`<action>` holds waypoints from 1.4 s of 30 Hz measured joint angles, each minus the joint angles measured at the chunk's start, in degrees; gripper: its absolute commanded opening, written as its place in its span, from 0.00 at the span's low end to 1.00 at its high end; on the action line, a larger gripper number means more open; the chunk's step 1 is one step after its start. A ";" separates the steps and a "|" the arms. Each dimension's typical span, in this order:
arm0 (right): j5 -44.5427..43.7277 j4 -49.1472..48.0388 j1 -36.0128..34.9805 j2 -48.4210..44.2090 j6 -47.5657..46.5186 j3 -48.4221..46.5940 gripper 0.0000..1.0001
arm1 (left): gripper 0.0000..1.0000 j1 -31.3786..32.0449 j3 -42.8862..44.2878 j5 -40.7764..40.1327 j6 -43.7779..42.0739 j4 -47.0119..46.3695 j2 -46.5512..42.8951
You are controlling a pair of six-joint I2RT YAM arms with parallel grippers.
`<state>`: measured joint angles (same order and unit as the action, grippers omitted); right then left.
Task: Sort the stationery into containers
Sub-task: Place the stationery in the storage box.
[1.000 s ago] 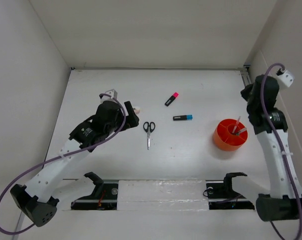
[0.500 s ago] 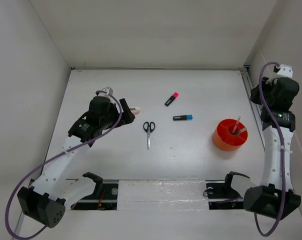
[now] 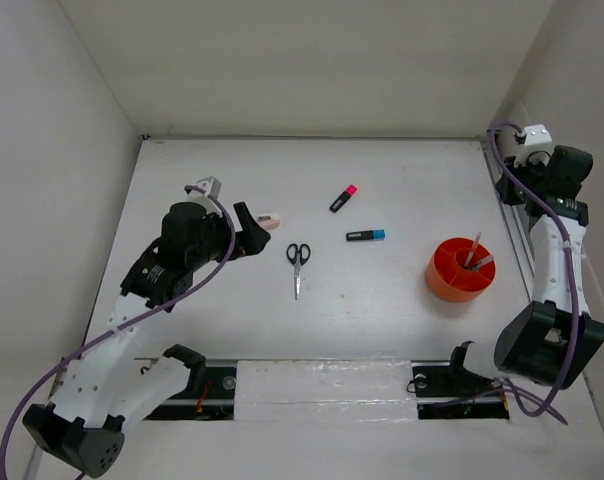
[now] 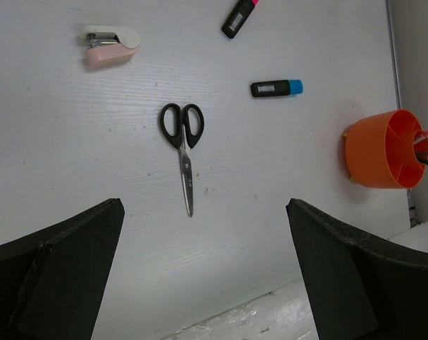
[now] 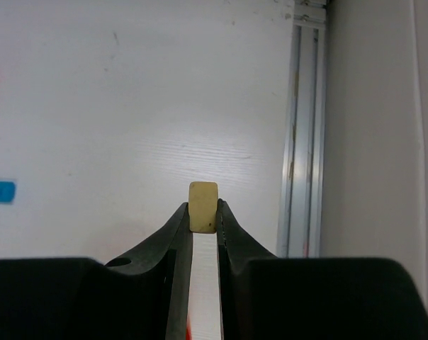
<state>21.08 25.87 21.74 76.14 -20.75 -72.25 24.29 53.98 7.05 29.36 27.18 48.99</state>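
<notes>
Right-side fingers (image 5: pixel 177 231) pinch a small yellow rubber eraser (image 5: pixel 203 206) tight, up by the far right edge of the white counter (image 5: pixel 129 106). Round orange plastic tub (image 3: pixel 440 282) sits back toward the near edge, slightly left, so they're the closer pair. Left fingers (image 4: pixel 58 273) gape wide, empty.

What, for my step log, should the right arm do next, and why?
Probably carry the right gripper over to the orange tub and stop above it. The gripper is shut on the yellow eraser, out by the rail, away from the tub.
</notes>
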 measured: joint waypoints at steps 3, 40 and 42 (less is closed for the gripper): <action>-0.09 -1.03 3.41 -1.95 -1.44 4.59 0.00 | 0.99 0.00 0.00 0.07 -0.02 -0.17 -0.04; -6.27 -2.27 5.95 -23.15 -3.85 28.57 0.00 | 0.99 0.00 -0.04 2.19 -0.66 -0.79 1.86; -6.38 -1.97 5.95 -22.58 -3.48 28.55 0.00 | 0.99 0.00 -0.04 2.16 -0.66 -0.79 1.77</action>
<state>14.70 23.90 27.68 53.56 -24.23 -43.70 24.29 53.93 9.21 28.71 26.39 50.76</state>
